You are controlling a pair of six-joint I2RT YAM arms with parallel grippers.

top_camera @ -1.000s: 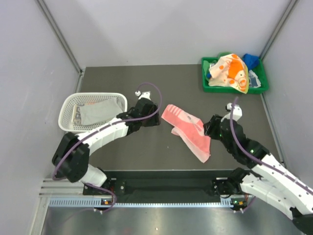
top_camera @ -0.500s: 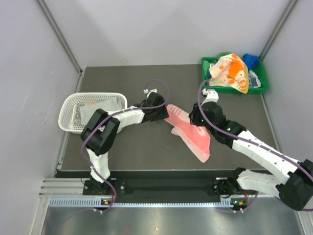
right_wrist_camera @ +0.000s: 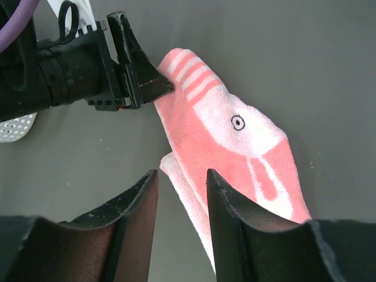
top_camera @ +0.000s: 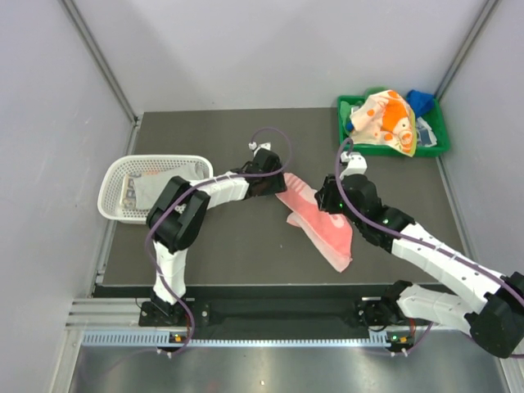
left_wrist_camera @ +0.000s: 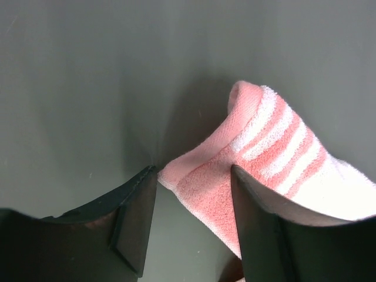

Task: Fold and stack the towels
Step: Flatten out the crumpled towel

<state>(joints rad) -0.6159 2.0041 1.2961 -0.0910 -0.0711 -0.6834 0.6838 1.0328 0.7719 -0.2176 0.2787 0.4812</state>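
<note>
Looking at the top view first, I'd say this is maybe a third done. A grey-white towel (top_camera: 164,187) sits folded in the white basket (top_camera: 155,160) at 9 o'clock. Something printed peeks out at its left side, but it's too small to identify.

At 1 o'clock the green tray (top_camera: 341,127) holds an orange-patterned towel (top_camera: 385,121) heaped next to a blue towel (top_camera: 420,100). Neither is folded, and whatever lies under them is hidden.

The pink towel (top_camera: 315,219) lies rumpled on the table (top_camera: 213,241), running from the centre toward 5 o'clock, so by my read it needs folding and stacking before the tray pile. The left gripper (top_camera: 273,187) is at the towel's 10 o'clock corner and the right gripper (top_camera: 327,201) is over its upper edge. From up here I can't tell how either set of jaws stands.

Left wrist view: the gripper (left_wrist_camera: 192,173) is spread wide with the striped pink corner (left_wrist_camera: 258,147) poking in between the fingers. Nothing is pinched yet. The rest of the towel runs out of frame at 4 o'clock.

Right wrist view: this gripper (right_wrist_camera: 181,173) is spread open too and empty, hovering above the towel (right_wrist_camera: 235,135), whose rabbit eye and stripes face up. The left gripper (right_wrist_camera: 147,82) shows at 10 o'clock, its tip right at the striped corner. The towel's lower end is cut off behind the near fingers, so I can't see how it lies down there.
</note>
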